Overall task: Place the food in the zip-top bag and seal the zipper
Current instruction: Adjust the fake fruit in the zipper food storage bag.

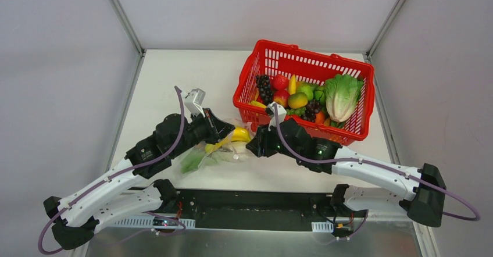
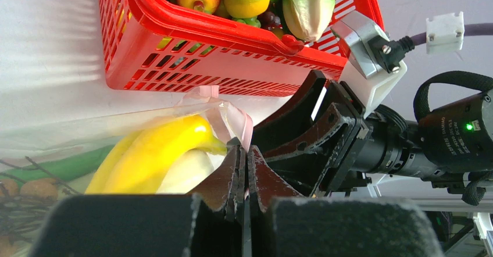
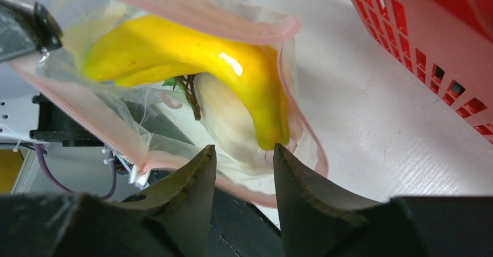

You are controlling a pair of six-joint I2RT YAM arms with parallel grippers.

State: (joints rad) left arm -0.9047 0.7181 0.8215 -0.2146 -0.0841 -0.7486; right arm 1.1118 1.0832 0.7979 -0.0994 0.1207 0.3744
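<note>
The clear zip-top bag [image 1: 218, 149] lies on the table between my grippers, its mouth toward the right. Inside it are the yellow banana bunch [image 1: 237, 135], a white oval piece [image 3: 232, 120] and a long green vegetable [image 1: 192, 161]. My left gripper [image 2: 245, 149] is shut on the bag's pink zipper strip [image 2: 232, 120] at the mouth's upper edge. My right gripper [image 3: 244, 152] is open, its jaws on either side of the lower mouth edge [image 3: 261, 190], just in front of the banana [image 3: 192, 53] tip. The bag's mouth gapes open.
A red mesh basket [image 1: 349, 132] stands at the back right, close behind the right gripper, holding lettuce [image 1: 342, 94], grapes, an apple and other toy fruit. The table's black front edge [image 1: 256, 202] is just below the bag.
</note>
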